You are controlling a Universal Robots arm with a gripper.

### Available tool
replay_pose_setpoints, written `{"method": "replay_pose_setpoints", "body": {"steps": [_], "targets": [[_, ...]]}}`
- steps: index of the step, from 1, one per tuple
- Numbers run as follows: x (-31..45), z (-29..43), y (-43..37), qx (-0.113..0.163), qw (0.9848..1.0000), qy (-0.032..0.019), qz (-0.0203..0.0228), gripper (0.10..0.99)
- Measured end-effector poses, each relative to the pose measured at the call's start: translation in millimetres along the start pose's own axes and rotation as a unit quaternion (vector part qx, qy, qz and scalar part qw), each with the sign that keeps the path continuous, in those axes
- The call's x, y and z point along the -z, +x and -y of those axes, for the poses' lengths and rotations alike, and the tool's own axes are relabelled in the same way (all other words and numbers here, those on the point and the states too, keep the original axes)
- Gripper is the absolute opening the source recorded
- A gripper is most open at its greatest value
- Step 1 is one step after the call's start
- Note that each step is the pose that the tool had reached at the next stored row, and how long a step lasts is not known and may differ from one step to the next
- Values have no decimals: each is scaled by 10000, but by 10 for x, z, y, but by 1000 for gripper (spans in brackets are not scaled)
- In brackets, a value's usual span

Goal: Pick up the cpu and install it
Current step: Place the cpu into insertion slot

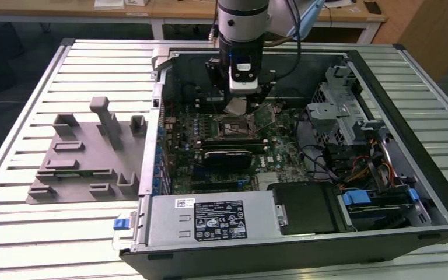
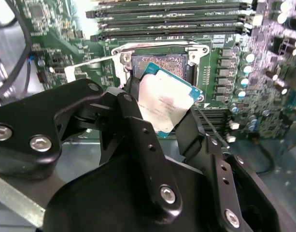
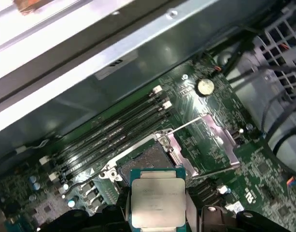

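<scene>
While in claw [image 2: 161,116], cpu [image 3: 157,199] silvery; teal-rimmed

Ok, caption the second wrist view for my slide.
The claw grips the cpu by its edges, tilted, close to the open socket on the motherboard.

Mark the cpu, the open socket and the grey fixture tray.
cpu [image 3: 157,200], first wrist view, middle of its metal top.
socket [image 3: 140,162], first wrist view, bare contact area.
fixture tray [image 1: 91,175], exterior view, flat base.
</scene>
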State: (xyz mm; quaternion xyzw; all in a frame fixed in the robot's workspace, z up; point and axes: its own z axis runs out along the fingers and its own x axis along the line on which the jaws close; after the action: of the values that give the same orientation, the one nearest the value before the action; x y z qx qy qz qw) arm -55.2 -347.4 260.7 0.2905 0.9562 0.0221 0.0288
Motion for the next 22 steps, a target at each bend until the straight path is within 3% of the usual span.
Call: {"method": "replay_pose_setpoints", "body": {"steps": [4,8,16,22], "targets": [[-4,0,0,-359,9994,15,21,541],[-8,0,0,-739,9973,32,44,541],[-17,1,1,-1535,9881,65,91,541],[-22,1,1,-2072,9782,88,123,541]]}}
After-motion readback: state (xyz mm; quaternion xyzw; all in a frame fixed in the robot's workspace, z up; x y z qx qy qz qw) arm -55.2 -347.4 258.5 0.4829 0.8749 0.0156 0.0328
